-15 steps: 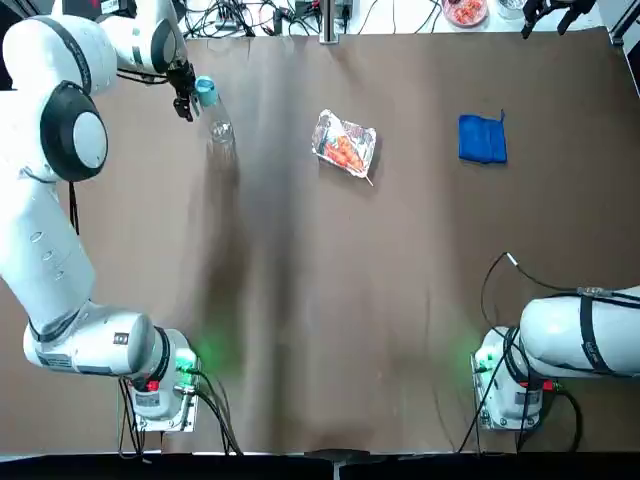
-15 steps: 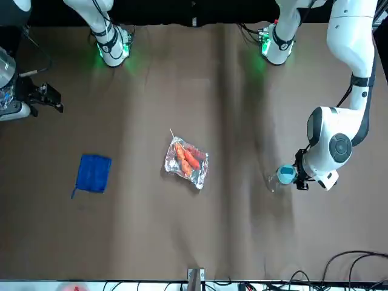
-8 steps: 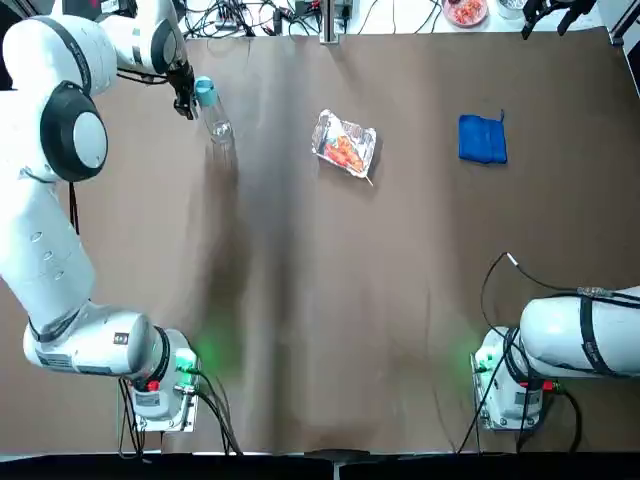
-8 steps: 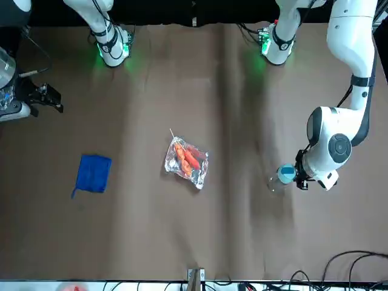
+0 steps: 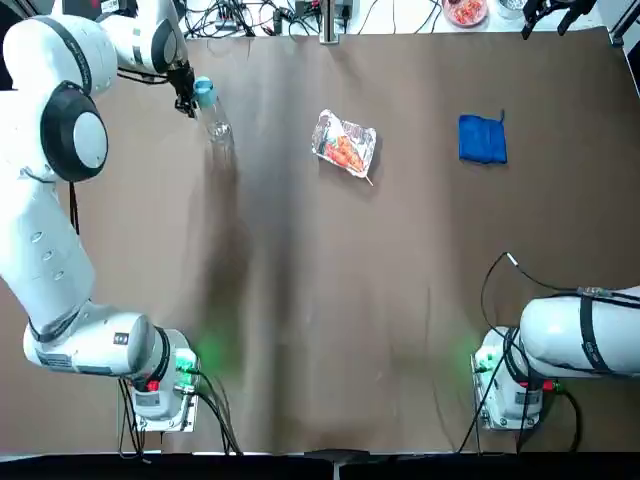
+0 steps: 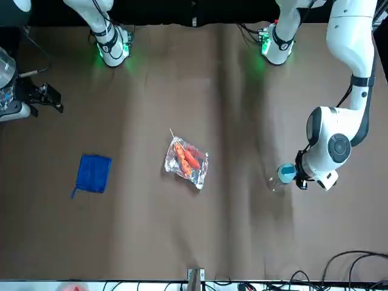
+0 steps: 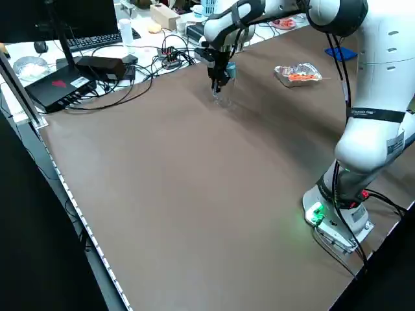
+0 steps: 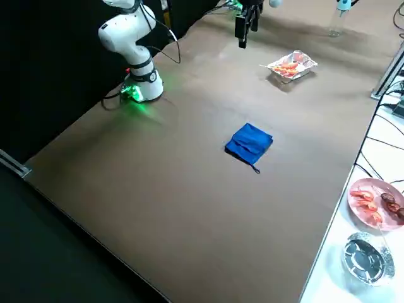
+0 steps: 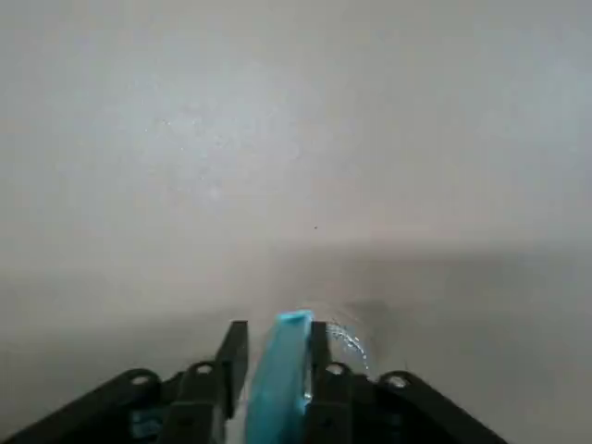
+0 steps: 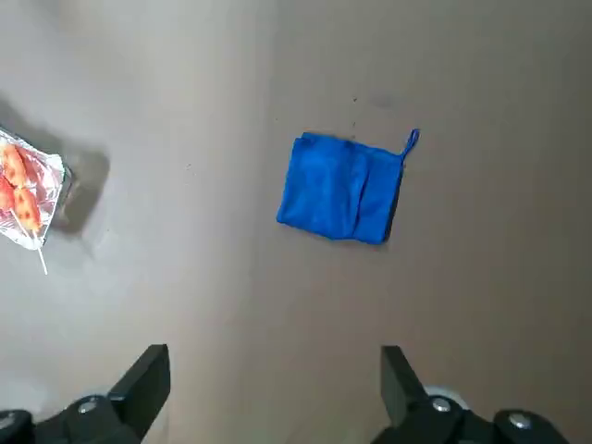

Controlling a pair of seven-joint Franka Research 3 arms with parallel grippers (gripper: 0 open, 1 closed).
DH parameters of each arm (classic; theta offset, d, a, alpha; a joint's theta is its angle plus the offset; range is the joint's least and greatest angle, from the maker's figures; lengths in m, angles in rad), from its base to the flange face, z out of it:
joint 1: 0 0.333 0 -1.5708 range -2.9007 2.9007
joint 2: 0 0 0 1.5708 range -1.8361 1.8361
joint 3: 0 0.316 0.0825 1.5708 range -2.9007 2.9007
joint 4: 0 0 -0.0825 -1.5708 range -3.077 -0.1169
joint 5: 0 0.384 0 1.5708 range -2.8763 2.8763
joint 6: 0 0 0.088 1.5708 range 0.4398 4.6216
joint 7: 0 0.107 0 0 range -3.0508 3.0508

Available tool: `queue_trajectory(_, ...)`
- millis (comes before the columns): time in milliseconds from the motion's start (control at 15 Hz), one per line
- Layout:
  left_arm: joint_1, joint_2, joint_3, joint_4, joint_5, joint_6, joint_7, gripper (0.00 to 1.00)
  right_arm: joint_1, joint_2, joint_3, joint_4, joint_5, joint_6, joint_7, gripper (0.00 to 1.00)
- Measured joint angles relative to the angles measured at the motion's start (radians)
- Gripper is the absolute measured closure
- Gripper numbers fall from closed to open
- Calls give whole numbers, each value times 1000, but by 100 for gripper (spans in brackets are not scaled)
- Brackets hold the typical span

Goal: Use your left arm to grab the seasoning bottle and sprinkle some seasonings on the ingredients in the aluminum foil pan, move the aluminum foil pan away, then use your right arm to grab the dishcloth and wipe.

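The seasoning bottle [image 5: 215, 120], clear with a light blue cap [image 9: 285, 379], stands at the far left of the table. My left gripper [image 5: 189, 98] is closing on its cap, one finger on each side. The aluminum foil pan [image 5: 328, 130] lies mid-table at the far side, holding orange-red ingredients [image 5: 345, 152] and a pale skewer. The blue dishcloth [image 5: 482, 138] lies folded to the pan's right. My right gripper [image 10: 275, 388] hangs open high above the dishcloth [image 10: 342, 188], apart from it.
A pink plate of food [image 8: 379, 202] and a shiny metal dish [image 8: 365, 259] sit on the white ledge beyond the table's far edge. Cables and black boxes [image 7: 84, 65] crowd the far left corner. Both arm bases glow green at the near edge.
My left gripper has drawn in on the cap, which shifted a little with it. The right arm, pan and dishcloth have not moved.
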Motion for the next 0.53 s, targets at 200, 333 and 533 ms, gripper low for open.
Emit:
queue_trajectory(200,0,-1,-1,4,0,1,0,78,0,0,0,0,0,0,0,0)
queue_trajectory(333,-1,-2,-2,5,0,0,0,77,0,0,0,0,0,0,0,0)
queue_trajectory(533,-1,-2,-2,8,0,0,0,77,0,0,0,0,0,0,0,0)
